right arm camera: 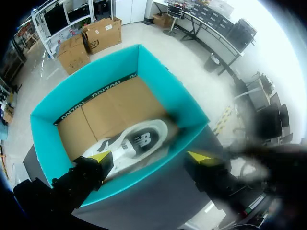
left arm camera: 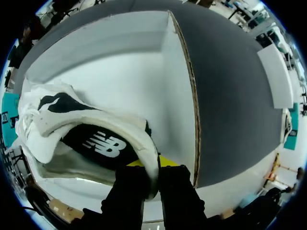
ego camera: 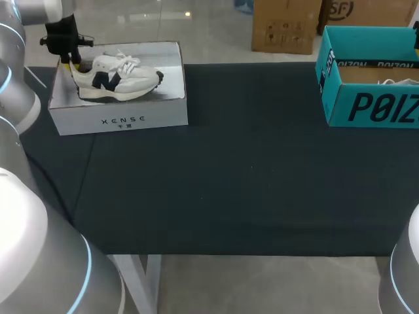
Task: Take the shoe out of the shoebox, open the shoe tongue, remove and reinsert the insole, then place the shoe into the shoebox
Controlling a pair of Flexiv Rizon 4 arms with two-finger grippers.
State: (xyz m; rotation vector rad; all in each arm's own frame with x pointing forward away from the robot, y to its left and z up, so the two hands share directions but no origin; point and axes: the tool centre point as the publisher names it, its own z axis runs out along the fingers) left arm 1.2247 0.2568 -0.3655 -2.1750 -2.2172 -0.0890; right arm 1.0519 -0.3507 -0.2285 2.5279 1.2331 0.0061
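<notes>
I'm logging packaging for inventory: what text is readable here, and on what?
"XENSE": front of the white shoebox; smaller line beneath is too small to read.
"POIZ", cut by the view's edge: front of the teal shoebox.
"POIZON", repeated: its inner rim band.
"NB" logo: insole of the white sneaker.

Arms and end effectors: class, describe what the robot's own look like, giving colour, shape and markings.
The left arm and right arm are rounded silver-grey housings with thin light-blue rings at the joints. The left end effector and right end effector are black, each with two blocky fingers ending in bright yellow tips.
</notes>
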